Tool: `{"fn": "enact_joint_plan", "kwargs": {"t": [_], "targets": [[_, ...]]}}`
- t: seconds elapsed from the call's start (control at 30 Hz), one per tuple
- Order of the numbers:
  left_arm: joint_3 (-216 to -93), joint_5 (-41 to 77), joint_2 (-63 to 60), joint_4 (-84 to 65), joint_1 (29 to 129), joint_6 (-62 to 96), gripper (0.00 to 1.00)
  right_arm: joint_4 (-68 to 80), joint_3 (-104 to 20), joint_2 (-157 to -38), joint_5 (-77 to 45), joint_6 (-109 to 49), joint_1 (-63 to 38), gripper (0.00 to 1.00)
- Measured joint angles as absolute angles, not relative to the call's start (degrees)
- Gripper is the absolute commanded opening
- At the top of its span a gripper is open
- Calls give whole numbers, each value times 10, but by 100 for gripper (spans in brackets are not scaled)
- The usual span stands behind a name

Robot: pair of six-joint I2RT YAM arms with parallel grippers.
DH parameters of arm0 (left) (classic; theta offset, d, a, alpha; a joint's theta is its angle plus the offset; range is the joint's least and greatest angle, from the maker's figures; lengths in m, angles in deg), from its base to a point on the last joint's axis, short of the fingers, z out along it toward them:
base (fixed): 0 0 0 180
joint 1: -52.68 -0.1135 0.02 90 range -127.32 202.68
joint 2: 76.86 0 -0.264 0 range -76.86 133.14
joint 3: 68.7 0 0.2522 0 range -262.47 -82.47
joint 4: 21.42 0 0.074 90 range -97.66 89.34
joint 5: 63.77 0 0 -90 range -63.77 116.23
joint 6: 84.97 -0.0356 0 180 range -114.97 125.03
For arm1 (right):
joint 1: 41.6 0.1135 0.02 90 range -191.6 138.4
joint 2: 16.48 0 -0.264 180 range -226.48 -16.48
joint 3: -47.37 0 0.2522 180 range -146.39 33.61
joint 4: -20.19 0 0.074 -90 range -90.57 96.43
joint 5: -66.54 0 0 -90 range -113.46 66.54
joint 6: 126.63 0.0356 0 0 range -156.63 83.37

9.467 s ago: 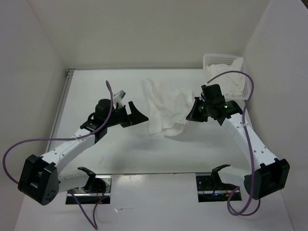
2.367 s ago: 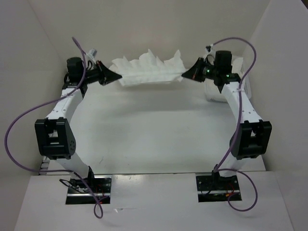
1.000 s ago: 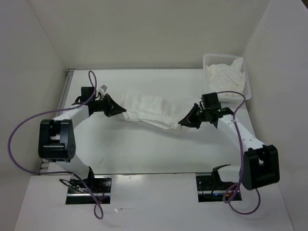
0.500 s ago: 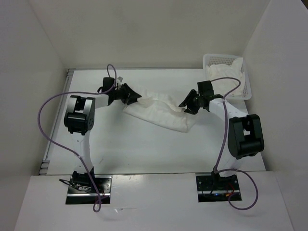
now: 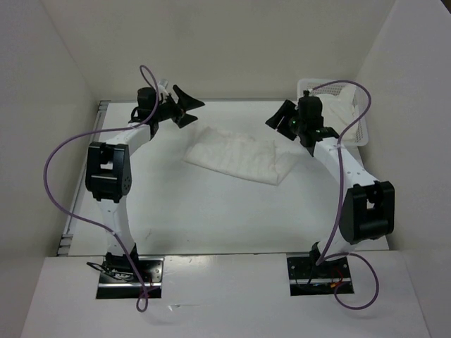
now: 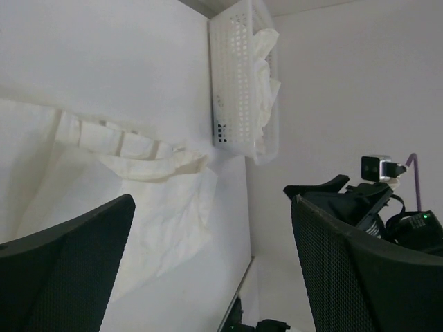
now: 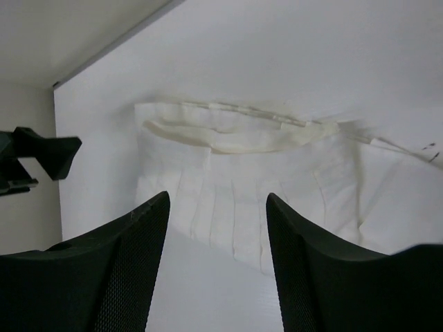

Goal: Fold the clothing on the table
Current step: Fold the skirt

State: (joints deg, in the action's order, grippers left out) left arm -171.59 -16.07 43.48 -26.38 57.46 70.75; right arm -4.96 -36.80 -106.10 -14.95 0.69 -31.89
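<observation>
- Top view: the white clothing [image 5: 239, 158] lies in a rumpled, roughly rectangular fold on the white bench [image 5: 211, 211], toward its far middle. Neither arm touches it. The left pincer [image 5: 184, 105] hovers beyond the clothing's far left corner, its fingers wide apart and holding nothing. The right pincer [image 5: 283, 120] hovers near the far right corner, its fingers also apart and empty. A white mesh basket [image 5: 304, 86] holding a bunched cloth [image 5: 344, 98] sits in the bench's far right corner.
- Left wrist view: two dark mesh-textured fingers [image 6: 62, 270] stand far apart with nothing between them. Beyond them the clothing [image 6: 166, 228] lies on the bench, with a rolled hem running across it. The basket [image 6: 232, 76] stands farther off.
- Right wrist view: two dark fingers [image 7: 124, 270] stand apart, gripping nothing. The clothing [image 7: 263, 180] lies past them on the bench, creased in parallel lines, with a thick rolled edge along its far side.
</observation>
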Motion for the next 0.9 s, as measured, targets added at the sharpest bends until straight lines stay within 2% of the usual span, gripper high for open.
{"fn": "enact_joint_plan", "kwargs": {"t": [0.07,0.1,0.23,0.4,0.6,0.9], "targets": [[-1689,-162,398,-253,571,694,100,-59,-370,-1038,-173,6,-319,70],[-1677,-164,380,-245,571,684,100,-70,-373,-1029,-186,7,-319,79],[-1635,-168,304,-213,595,641,100,-111,-371,-1013,-215,10,-319,79],[-1579,-186,256,-207,659,603,100,-144,-280,-993,-226,22,-328,79],[-1556,-195,304,-201,685,593,100,-169,-198,-1003,-221,47,-353,79],[-1543,-190,358,-215,687,598,100,-125,-187,-1114,-174,73,-354,79]]}}
